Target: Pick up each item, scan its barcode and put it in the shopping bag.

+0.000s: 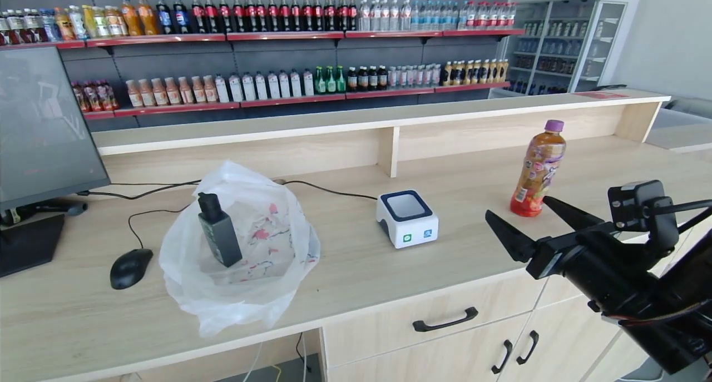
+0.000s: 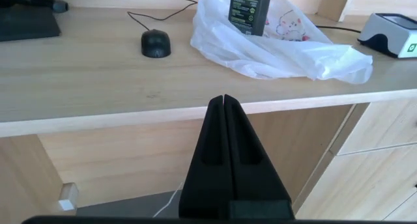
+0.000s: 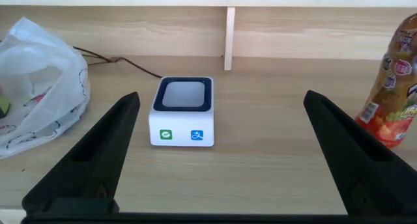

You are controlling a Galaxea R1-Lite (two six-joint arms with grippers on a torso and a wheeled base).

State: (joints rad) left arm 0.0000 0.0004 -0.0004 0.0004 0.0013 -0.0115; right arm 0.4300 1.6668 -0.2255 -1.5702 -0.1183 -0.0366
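Near bottle (image 1: 538,168), right fingers (image 1: 509,236) wide, empty

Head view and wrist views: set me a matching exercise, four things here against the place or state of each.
Things
1. dark bottle
2. orange drink bottle
3. scanner
4. left gripper

Place or state
A. shut, out in front of the counter
B. upright on the counter, purple cap
C. inside the shopping bag
D. on the counter, between the bag and the drink

Pairs: 1-C, 2-B, 3-D, 4-A.
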